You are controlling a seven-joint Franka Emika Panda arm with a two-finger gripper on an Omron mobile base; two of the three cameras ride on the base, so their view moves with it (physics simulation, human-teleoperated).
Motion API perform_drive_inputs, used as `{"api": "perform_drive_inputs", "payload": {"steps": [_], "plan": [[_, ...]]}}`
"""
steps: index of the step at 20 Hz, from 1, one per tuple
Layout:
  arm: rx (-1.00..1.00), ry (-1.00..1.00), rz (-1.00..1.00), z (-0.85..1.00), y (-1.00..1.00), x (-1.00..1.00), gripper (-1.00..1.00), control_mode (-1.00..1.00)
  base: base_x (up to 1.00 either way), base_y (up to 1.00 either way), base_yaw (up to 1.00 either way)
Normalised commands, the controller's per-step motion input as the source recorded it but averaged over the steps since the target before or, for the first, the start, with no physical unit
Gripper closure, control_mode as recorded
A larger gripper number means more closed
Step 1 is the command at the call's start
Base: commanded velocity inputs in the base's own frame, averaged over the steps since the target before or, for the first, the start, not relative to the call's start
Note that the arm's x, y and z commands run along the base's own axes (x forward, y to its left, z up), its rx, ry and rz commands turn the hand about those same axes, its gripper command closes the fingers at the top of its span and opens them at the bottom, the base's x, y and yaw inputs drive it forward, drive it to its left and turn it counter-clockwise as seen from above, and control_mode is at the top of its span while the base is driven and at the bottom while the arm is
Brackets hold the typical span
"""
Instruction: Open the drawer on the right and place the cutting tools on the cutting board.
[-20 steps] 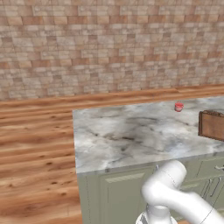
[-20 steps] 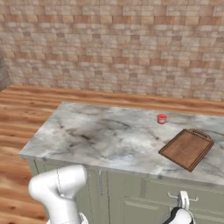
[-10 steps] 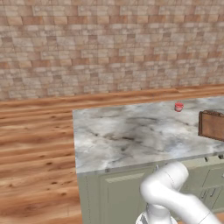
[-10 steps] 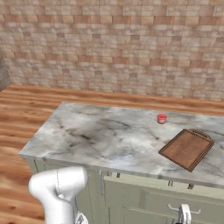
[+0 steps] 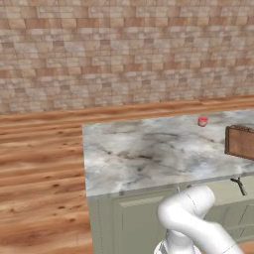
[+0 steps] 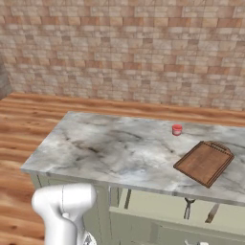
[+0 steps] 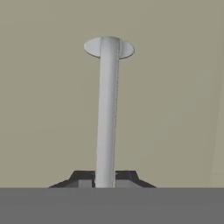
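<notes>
The gripper (image 7: 104,179) is clamped tight on the drawer handle (image 7: 107,109) (pale bar between both fingers), drawer (image 6: 191,217) standing open below the cutting board (image 6: 204,162).

A small red cup (image 6: 177,129) stands on the grey-veined marble counter (image 6: 110,150), toward its two o'clock part. A brick wall (image 6: 124,48) rises behind, with wooden floor (image 5: 39,163) at nine o'clock.
</notes>
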Motion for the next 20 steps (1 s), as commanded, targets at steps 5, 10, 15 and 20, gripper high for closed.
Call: {"api": "perform_drive_inputs", "payload": {"steps": [5,10,15,20], "plan": [[0.0,0.01,0.0,-0.22,-0.14,-0.83,1.0,-1.0,0.0,0.0,0.0],[0.0,0.02,0.0,-0.26,-0.13,-0.86,1.0,-1.0,0.0,0.0,0.0],[0.0,0.02,0.0,-0.24,-0.15,-0.89,1.0,-1.0,0.0,0.0,0.0],[0.0,0.02,0.0,-0.23,-0.18,-0.93,-1.0,-1.0,0.0,0.0,0.0]]}}
